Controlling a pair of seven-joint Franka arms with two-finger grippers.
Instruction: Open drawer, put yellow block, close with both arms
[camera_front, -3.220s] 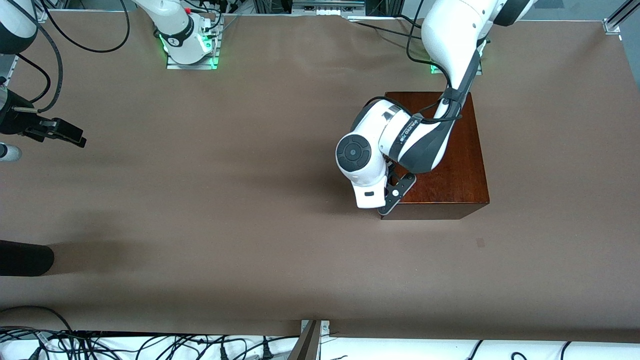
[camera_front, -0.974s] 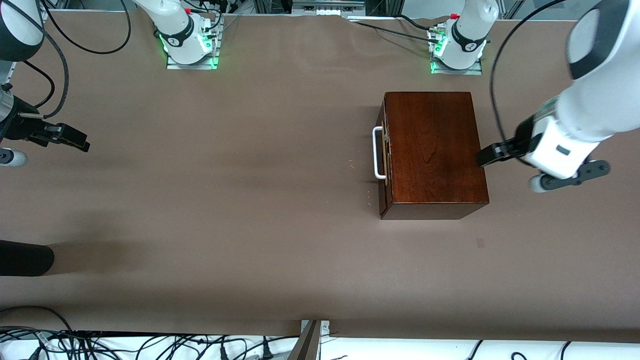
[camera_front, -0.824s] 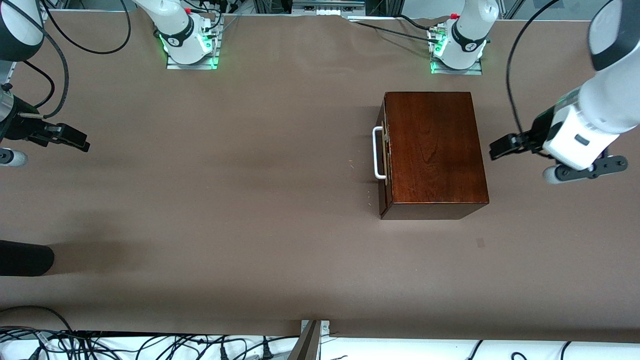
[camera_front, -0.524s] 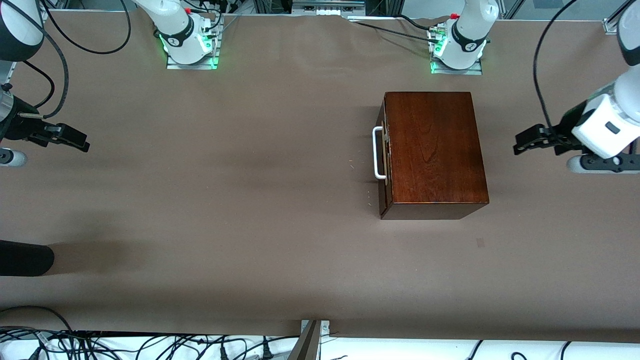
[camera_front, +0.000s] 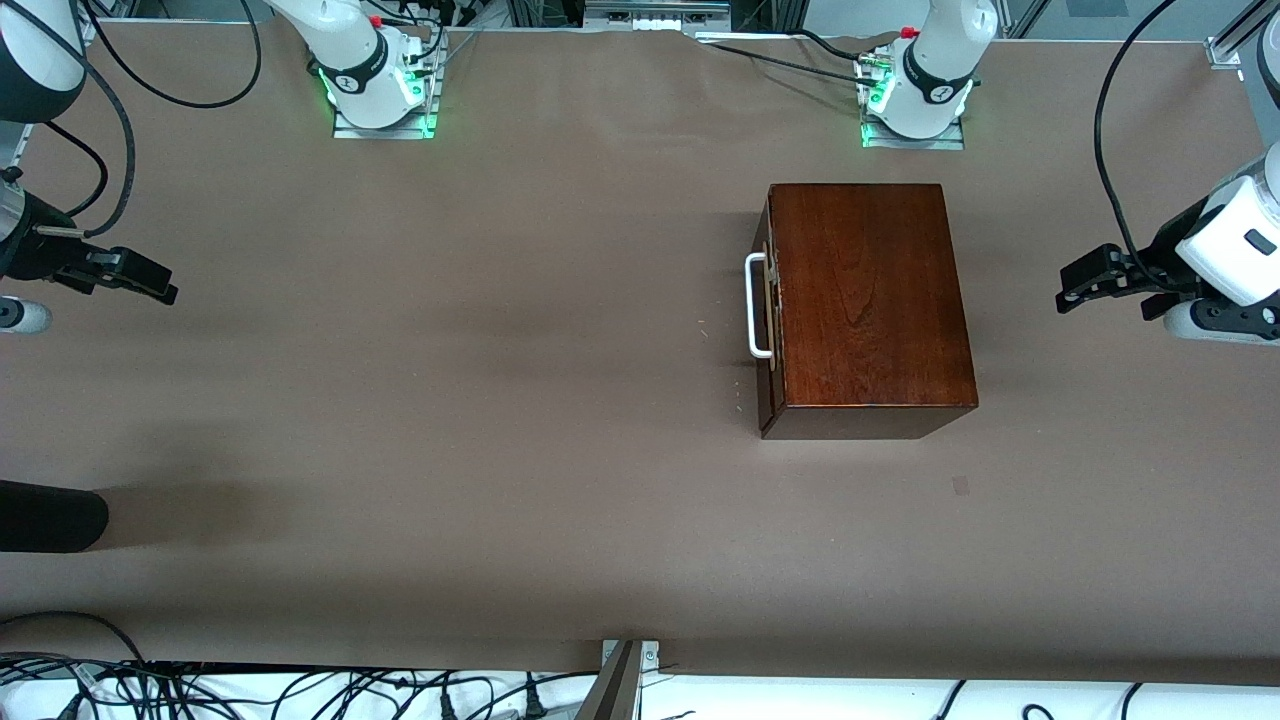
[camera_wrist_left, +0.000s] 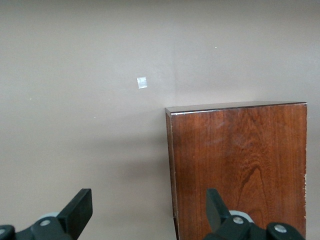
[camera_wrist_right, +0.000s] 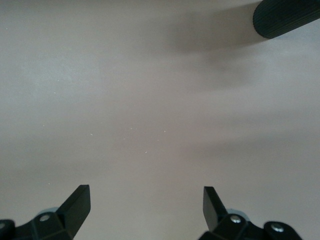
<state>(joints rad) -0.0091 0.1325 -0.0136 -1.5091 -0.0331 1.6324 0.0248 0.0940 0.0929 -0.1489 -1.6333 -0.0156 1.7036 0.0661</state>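
Lighting: even, overhead, bright. Soft shadows on brown table covering (camera_front: 500, 420); faint sheen on glossy mahogany-coloured wooden box (camera_front: 865, 300). Focus sharp.

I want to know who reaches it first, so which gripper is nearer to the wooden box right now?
Left. The left gripper hangs open over bare table just off the wooden box, toward the left arm's end. The right gripper, also open, waits at the right arm's end.

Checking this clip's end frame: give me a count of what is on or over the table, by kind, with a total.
Wooden box with shut drawer, white handle: 1
Open grippers: 2, left gripper over the table at the left arm's end, right gripper at the right arm's end
Dark cylinder: 1
Yellow block: 0 in view
Total: 4
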